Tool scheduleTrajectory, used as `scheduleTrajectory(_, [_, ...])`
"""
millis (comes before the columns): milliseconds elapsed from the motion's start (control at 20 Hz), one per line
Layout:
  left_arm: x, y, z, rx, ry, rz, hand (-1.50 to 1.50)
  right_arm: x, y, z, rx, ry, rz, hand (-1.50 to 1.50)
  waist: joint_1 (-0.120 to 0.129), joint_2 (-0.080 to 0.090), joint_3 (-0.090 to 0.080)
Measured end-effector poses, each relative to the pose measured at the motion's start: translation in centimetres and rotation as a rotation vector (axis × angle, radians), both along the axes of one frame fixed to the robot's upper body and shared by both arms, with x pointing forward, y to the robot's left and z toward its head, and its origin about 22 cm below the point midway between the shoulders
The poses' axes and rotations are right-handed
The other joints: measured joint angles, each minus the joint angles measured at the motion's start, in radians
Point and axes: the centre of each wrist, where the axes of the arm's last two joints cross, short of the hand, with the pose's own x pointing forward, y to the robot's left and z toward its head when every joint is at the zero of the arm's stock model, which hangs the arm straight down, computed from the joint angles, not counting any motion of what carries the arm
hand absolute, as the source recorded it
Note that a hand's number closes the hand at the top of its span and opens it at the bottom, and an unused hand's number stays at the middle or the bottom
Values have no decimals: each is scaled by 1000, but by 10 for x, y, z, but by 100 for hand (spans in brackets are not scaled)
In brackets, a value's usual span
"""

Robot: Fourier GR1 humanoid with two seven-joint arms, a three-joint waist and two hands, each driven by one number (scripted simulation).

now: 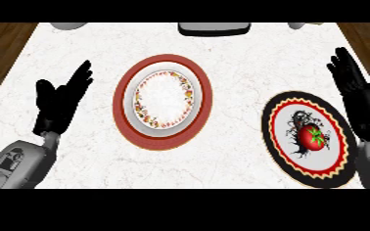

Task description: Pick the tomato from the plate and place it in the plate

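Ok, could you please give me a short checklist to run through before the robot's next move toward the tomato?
1. Tomato lies on the black-rimmed plate, nothing covering it: ok.
2. Red-rimmed plate has nothing on it to block a placement: ok.
3. Right hand is open and holds nothing, just beside the black-rimmed plate: ok.
4. Left hand is open, resting at the left, apart from the red-rimmed plate: ok.
5. Tomato grasped: not ok, no hand touches it yet.
6. Dark-topped thing at the counter's far edge: cut off, cannot tell what it is.
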Motion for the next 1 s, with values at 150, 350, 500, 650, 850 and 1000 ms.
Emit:
scheduleTrajectory(150, [7, -7, 16, 7, -76, -21, 0, 0, 21, -2, 46, -22, 195, 150, 15, 0, -7])
scheduleTrajectory(350, [15, -14, 41, 9, -215, -66, 0, 1, 62, 13, -10, -82, 551, 150, 50, -13, -17])
scheduleTrajectory(500, [16, -17, 52, -14, -273, -83, 0, -9, 66, 14, -294, -104, 632, 150, 40, -15, -19])
scheduleTrajectory(650, [13, -13, 56, -29, -314, -81, 0, -35, 68, -36, -217, -78, 647, -150, 29, -5, -16])
scheduleTrajectory(850, [7, -8, 60, -35, -336, -86, 0, -60, 59, -81, -23, -105, 633, -150, 24, 0, -14])
scheduleTrajectory(1000, [3, -1, 62, -37, -343, -88, 0, -67, 44, -91, 66, -163, 617, -150, 22, 2, -15])
